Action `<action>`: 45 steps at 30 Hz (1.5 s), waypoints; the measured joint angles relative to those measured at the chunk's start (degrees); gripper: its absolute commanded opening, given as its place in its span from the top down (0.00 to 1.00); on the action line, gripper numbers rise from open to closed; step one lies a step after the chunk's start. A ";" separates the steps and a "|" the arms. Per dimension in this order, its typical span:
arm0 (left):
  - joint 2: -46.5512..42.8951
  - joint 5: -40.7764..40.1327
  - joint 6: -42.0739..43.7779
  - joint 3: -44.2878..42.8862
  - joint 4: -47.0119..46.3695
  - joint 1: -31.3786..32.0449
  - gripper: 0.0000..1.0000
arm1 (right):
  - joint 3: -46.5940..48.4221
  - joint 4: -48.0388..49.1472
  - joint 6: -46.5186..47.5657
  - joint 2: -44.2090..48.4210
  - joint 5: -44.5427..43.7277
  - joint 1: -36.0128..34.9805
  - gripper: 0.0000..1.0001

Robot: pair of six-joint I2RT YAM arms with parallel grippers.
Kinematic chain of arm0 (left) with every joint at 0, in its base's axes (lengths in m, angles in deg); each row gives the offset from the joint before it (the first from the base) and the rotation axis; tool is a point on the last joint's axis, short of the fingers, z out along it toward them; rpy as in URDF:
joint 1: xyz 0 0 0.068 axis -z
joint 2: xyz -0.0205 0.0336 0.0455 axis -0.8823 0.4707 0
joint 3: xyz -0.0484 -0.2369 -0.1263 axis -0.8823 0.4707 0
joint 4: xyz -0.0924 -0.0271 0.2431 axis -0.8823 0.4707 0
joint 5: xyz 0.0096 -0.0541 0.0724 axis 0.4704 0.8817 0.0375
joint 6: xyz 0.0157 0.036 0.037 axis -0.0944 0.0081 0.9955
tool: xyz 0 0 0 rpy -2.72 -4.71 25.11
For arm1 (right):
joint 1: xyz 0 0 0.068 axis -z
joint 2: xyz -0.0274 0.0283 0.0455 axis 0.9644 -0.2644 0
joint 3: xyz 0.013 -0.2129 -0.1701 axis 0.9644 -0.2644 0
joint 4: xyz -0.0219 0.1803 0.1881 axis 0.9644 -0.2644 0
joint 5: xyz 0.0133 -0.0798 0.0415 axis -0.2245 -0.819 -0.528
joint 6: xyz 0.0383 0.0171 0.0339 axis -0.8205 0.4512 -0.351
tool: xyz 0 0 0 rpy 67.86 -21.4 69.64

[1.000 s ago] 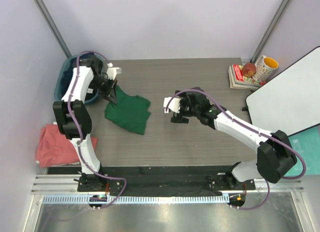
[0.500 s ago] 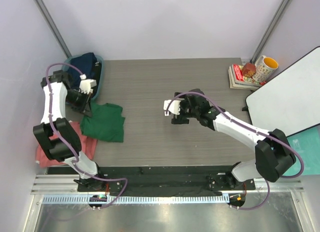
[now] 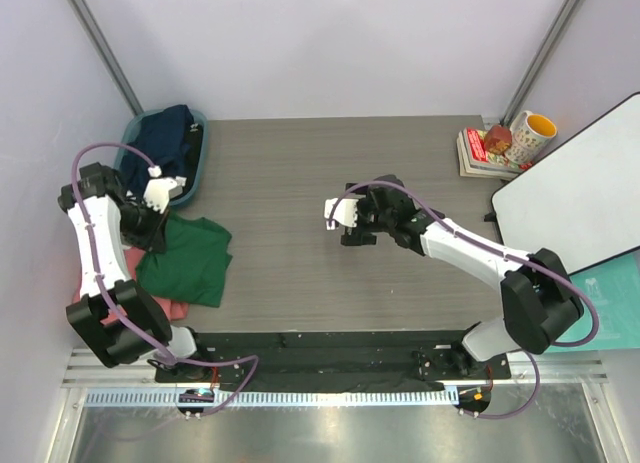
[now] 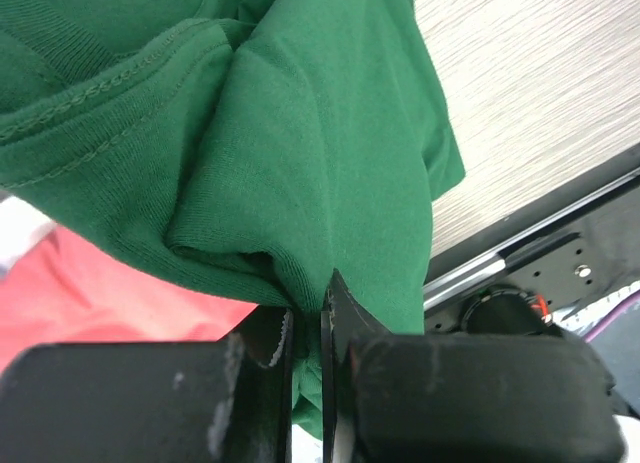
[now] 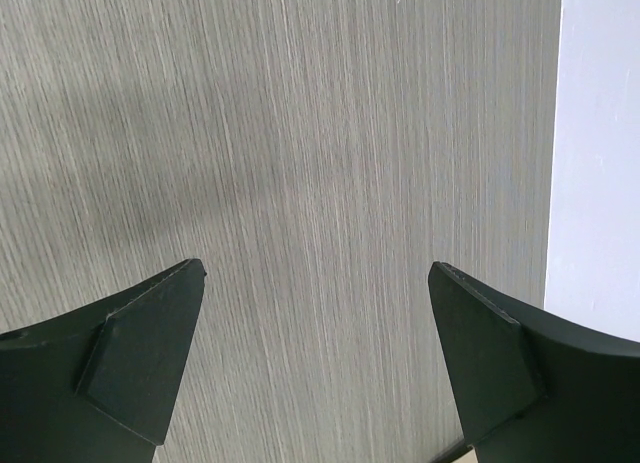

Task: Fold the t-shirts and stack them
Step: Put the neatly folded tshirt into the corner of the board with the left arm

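The folded dark green t-shirt (image 3: 188, 260) hangs from my left gripper above the table's front left, partly over the salmon-pink t-shirt (image 3: 172, 308), which shows only at its edges. My left gripper (image 3: 152, 223) is shut on the green shirt's far left edge; in the left wrist view the green cloth (image 4: 300, 163) is pinched between the jaws of the left gripper (image 4: 308, 333), with pink cloth (image 4: 90, 303) beneath. The navy t-shirt (image 3: 165, 133) sits in the teal tub (image 3: 199, 153). My right gripper (image 3: 345, 226) is open and empty over bare table (image 5: 320, 183) in mid-table.
Books (image 3: 482, 153) with a yellow-and-white mug (image 3: 532, 133) stand at the back right. A white board (image 3: 580, 193) leans at the right edge. The black rail of the arm bases (image 3: 330, 353) runs along the near edge.
My left gripper has carried the green t-shirt from the middle-left of the table leftward and toward the front, over the pink shirt. The right gripper has barely moved.
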 measured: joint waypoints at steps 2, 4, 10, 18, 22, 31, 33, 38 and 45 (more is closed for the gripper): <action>0.00 -1.07 1.11 0.22 -0.04 -1.60 1.00 | 0.46 0.04 0.07 -0.59 0.00 0.00 0.00; 0.02 -1.81 1.70 0.33 -0.07 -3.45 1.00 | 0.70 0.28 0.15 -1.03 0.02 0.00 0.00; 1.53 -3.85 4.46 -1.57 0.26 -12.48 1.00 | 0.74 0.42 0.48 -1.68 -0.02 0.00 0.00; 3.45 -7.02 7.61 -6.69 0.57 -17.35 1.00 | 1.86 0.61 0.98 -2.91 0.00 0.00 0.01; 3.45 -8.44 9.60 -8.37 0.63 -18.67 1.00 | 2.45 0.92 1.14 -3.26 0.00 0.00 0.00; 3.50 -10.75 14.64 -12.41 0.83 -23.61 1.00 | 3.30 1.27 1.29 -4.63 0.07 0.00 0.00; 3.52 -10.78 15.45 -13.18 0.90 -24.35 1.00 | 3.32 1.36 1.29 -4.76 0.04 0.00 0.00; 4.04 -10.86 16.90 -15.37 1.05 -27.17 1.00 | 3.41 1.68 1.33 -5.27 0.13 0.00 0.00; 6.60 -10.71 18.03 -15.78 1.05 -30.97 1.00 | 3.76 2.08 1.38 -6.16 0.50 0.00 0.00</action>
